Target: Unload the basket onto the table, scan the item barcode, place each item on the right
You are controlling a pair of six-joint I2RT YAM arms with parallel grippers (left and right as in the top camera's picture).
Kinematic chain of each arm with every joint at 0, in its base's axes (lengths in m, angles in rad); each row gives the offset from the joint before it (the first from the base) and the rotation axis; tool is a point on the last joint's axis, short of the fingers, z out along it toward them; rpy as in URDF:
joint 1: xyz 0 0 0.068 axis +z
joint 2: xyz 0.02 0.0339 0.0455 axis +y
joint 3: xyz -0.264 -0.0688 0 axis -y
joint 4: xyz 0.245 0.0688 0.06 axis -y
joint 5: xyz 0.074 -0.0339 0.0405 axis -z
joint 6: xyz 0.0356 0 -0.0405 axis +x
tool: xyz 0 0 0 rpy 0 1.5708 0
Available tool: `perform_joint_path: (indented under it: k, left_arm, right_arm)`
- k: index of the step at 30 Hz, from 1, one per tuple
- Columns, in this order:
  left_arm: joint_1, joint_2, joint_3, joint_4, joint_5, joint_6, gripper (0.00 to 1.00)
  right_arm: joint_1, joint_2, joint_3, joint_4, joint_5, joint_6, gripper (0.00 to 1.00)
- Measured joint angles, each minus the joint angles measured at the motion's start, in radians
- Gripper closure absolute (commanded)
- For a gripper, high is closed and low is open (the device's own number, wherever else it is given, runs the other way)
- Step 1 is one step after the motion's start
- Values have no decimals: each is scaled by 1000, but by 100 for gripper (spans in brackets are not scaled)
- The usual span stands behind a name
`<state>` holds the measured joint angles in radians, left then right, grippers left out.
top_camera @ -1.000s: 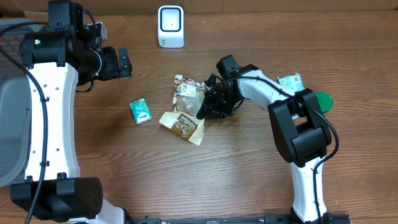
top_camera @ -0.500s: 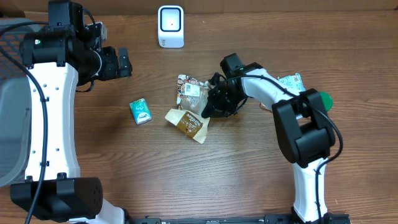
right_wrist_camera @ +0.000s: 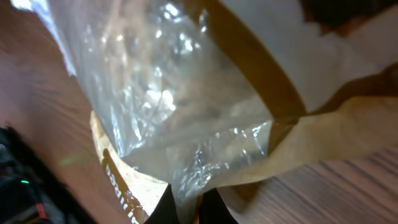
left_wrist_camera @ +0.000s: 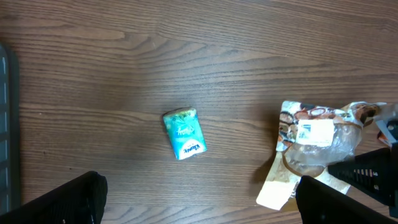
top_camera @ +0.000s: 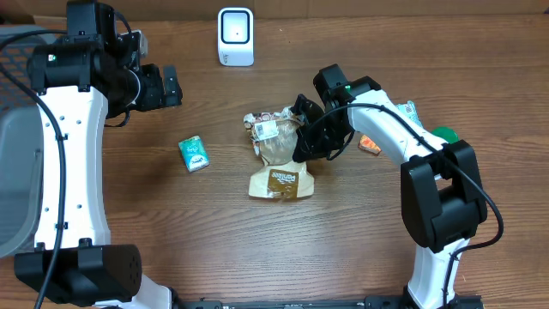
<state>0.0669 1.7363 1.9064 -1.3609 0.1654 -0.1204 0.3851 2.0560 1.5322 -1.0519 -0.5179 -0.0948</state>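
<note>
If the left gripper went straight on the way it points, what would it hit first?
Probably the teal packet, lying nearly centred between the left gripper's open fingers; otherwise bare table beside it.

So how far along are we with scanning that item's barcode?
Done: the right gripper is shut on the crinkled clear plastic bag with the white label. In hand: the bag is over mid-table in that grip, label facing up. To do: bring the label to the white box-shaped scanner at the table's far edge; the bag is not yet near it. The left gripper hangs open, empty.
</note>
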Motion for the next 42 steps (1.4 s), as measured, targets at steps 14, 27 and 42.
perform_joint_path:
  k: [14,27,42]
  left_arm:
    - [0,0,0,0,0,0,1]
    - [0,0,0,0,0,0,0]
    - [0,0,0,0,0,0,1]
  right_arm:
    - [-50,0,0,46,113,13,67]
    - [-155,-155,41,-174,74,179,50]
    - [-190,-300,-40,-153,77,261,0]
